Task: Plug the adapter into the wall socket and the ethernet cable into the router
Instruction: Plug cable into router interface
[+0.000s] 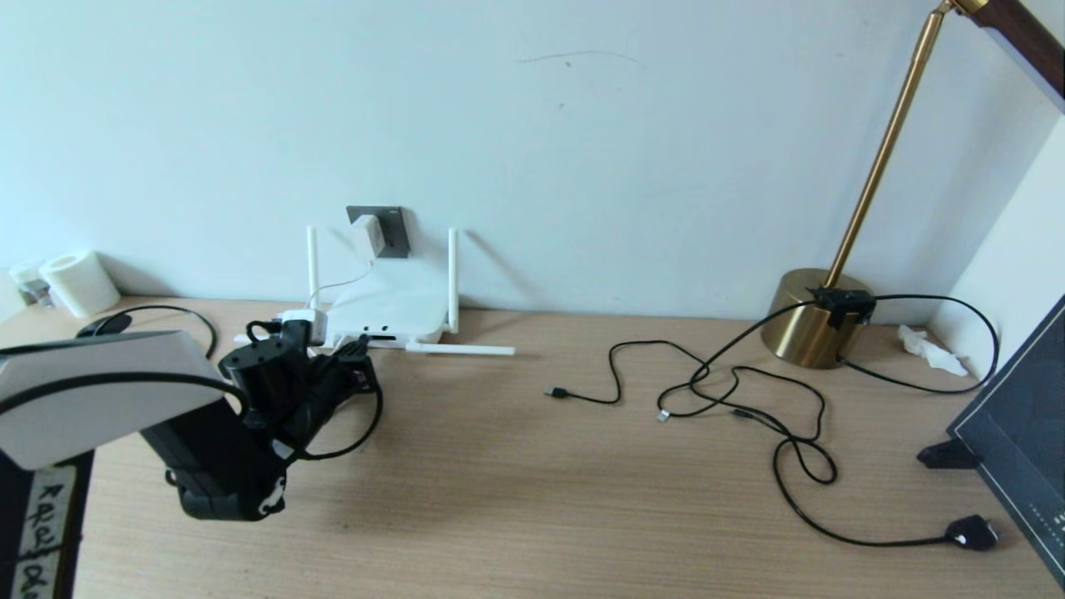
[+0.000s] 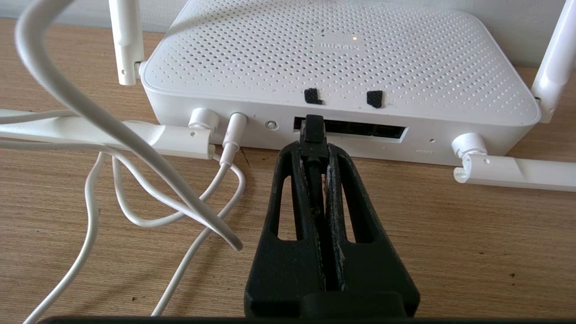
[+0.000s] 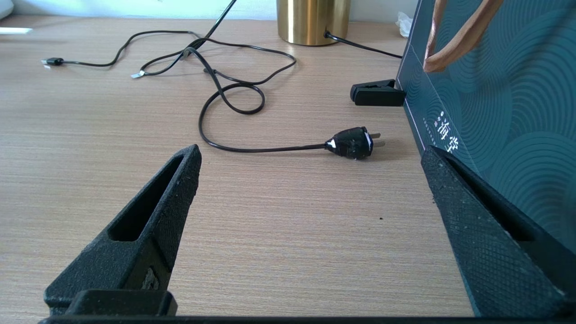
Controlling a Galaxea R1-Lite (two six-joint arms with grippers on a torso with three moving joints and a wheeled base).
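Adapter (image 1: 367, 236) in wall socket (image 1: 393, 231)

The worktop (image 1: 516, 499) is light wood-grain laminate, set flush against a plain pale wall (image 1: 582, 125) carrying a faint scuff mark high up. At the right rear corner stands a lamp (image 1: 819, 329) with a round brass base and a slanted brass stem. A crumpled white tissue (image 1: 930, 349) lies just beside that base. A toilet paper roll (image 1: 79, 283) stands at the far left against the wall. A dark patterned panel (image 1: 1019, 433) leans at the right edge. Lighting is even and soft.
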